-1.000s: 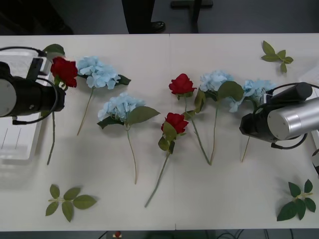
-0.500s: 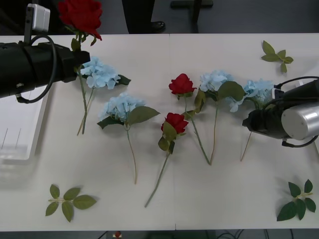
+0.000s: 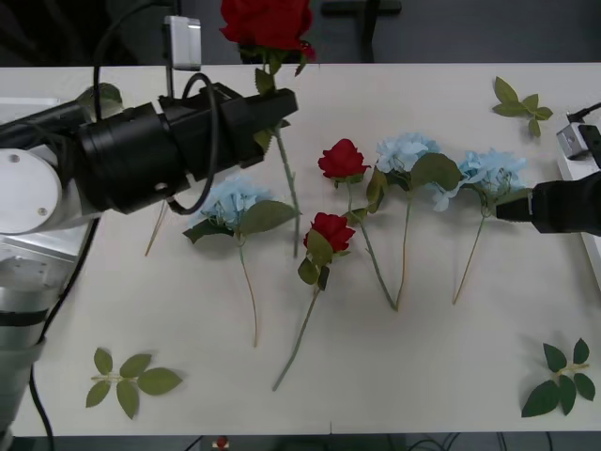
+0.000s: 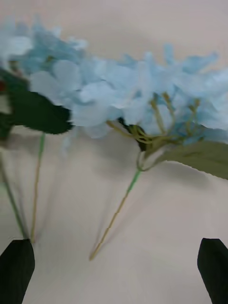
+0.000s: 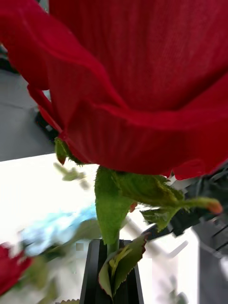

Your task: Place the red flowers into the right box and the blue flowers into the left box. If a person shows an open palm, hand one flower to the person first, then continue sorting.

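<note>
The left pincer [image 3: 278,105] is clamped on the stem of a red rose [image 3: 267,21] just under the bud, holding it upright above the worktop [image 3: 394,366], with the stem hanging down past the black fingers [image 5: 111,275]. From the left wrist, the bud [image 5: 142,80] looms large directly above the closed fingers, green sepals between them. The right pincer [image 4: 114,270] is spread wide, its two dark fingertips [image 4: 16,268] at the corners, poised low over the stem of the rightmost blue hydrangea [image 3: 490,171] without touching it; the right arm reaches in from the right edge of the front view.

On the pale worktop two more red roses lie near the middle: one [image 3: 342,159] farther back, one [image 3: 331,231] nearer the front. Beside them to the right lies a second blue hydrangea [image 3: 406,152], its big leaf overlapping towards the rightmost one. Another blue hydrangea [image 3: 231,200] lies partly under the left arm. The left box [image 3: 28,254] sits at the left edge, largely hidden by the arm.

Loose leaf sprigs lie at the front left [image 3: 130,376], front right [image 3: 562,378] and back right [image 3: 519,101]. Beyond the worktop is a dark grey floor [image 3: 451,38].
</note>
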Robot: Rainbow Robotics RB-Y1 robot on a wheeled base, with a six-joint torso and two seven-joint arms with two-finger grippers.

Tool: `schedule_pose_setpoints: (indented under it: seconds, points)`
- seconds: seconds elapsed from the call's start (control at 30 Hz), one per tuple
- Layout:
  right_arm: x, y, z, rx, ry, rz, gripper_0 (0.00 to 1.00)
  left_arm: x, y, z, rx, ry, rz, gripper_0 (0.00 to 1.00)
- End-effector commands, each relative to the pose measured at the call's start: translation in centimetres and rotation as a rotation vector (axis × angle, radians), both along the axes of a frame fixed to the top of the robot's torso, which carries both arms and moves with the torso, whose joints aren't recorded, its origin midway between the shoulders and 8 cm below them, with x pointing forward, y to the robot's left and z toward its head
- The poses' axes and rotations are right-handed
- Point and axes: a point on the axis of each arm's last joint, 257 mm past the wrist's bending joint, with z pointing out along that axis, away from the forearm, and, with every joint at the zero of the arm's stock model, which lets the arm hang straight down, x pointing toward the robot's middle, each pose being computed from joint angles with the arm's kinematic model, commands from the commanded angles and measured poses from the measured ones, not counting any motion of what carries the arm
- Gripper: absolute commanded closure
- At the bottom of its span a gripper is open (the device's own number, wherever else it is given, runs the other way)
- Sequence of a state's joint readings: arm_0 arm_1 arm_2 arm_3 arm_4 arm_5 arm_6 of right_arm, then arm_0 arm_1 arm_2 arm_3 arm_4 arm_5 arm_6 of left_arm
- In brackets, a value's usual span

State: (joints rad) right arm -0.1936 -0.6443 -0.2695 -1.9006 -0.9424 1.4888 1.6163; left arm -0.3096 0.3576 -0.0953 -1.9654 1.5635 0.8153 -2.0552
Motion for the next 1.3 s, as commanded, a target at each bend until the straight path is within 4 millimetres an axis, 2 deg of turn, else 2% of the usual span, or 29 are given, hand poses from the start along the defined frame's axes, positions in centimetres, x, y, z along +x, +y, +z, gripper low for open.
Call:
schedule_pose_setpoints:
  seconds: [0.03,0.23,0.37,0.5,0.7,0.83,1.07,1.3]
  points:
    - [-0.2,3.6,4.2,0.067,-0.142,0.213,0.0,-1.5,-4.0,4.0,-0.098,-0.044,-0.06,1.0]
    - [-2.3,7.3,9.3,0.213,-0.285,0.421,0.0,-1.6,-7.8,4.2,-0.171,-0.011,-0.085,1.0]
    - [-3.9,9.5,11.9,0.355,-0.322,0.503,0.0,-1.0,-8.6,3.9,-0.166,-0.005,-0.073,1.0]
    - [-5.4,11.2,13.6,0.454,-0.333,0.566,0.0,-0.9,-9.1,3.6,-0.161,0.004,-0.081,1.0]
    - [-7.5,14.4,13.9,0.538,-0.301,0.667,0.0,-1.2,-9.5,3.5,-0.163,0.014,-0.092,1.0]
    - [-8.1,16.7,13.4,0.559,-0.266,0.719,0.0,-1.3,-9.6,3.5,-0.165,0.016,-0.094,1.0]
    - [-8.0,20.6,12.0,0.569,-0.218,0.763,0.0,-1.3,-9.6,3.4,-0.165,0.019,-0.096,1.0]
    - [-7.5,23.4,11.3,0.569,-0.208,0.776,0.0,-1.3,-9.6,3.4,-0.166,0.022,-0.097,1.0]
